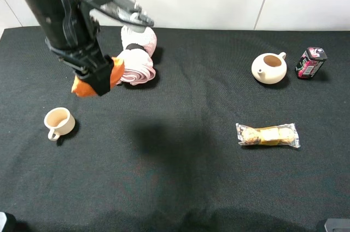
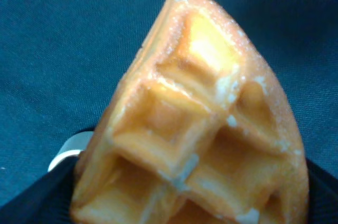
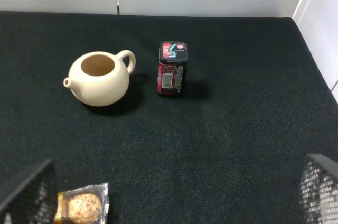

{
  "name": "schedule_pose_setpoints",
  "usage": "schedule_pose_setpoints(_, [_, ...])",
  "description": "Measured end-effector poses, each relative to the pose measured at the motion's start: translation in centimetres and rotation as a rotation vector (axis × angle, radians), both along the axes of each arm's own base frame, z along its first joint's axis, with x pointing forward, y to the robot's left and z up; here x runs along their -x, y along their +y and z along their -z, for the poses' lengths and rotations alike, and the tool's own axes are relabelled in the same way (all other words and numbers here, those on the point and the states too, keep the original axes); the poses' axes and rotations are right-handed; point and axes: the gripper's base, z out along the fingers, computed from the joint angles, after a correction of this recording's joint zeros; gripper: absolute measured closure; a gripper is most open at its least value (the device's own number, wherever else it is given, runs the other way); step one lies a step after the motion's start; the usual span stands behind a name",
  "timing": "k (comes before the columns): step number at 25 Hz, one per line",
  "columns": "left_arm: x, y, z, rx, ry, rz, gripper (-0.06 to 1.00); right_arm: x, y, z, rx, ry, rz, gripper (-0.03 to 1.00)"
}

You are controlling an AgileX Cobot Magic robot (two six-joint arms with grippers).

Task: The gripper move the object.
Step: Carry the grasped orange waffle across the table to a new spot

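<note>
Black cloth [image 1: 180, 188] covers the whole table, with a white wall behind it. At the far left, the left claw [image 1: 98, 80] is clamped on the waffle wedge [image 1: 81, 87], and orange shows on both sides of the dark fingers. The wedge appears to hang clear of the cloth, just left of a pink fabric bundle [image 1: 139, 62] and beyond a cream cup [image 1: 58, 121].

Up close, the wedge looks like moulded toy plastic or foam. It is probably light and fairly stiff, with a glossy rim that could slip. The grid pockets and flat sides give the best purchase, and the grip sits across the wide end, leaving the point free.

A broad bare stretch runs through the middle and near part of the table, which is the safest path. The bundle lies close on the right, so a sideways swing there could snag it. A teapot [image 1: 269, 68] and a small can [image 1: 310, 63] stand far right, with a wrapped snack pack [image 1: 267, 134] nearer. The right claw [image 3: 169, 197] is spread wide and holds nothing.
</note>
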Motion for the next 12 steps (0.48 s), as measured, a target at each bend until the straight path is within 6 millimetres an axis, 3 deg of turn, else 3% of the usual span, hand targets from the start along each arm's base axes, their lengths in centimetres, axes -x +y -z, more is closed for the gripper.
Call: schedule_pose_setpoints(12, [2.2, 0.1, 4.7, -0.008, -0.019, 0.058, 0.16, 0.0, 0.0, 0.0, 0.000, 0.000, 0.000, 0.27])
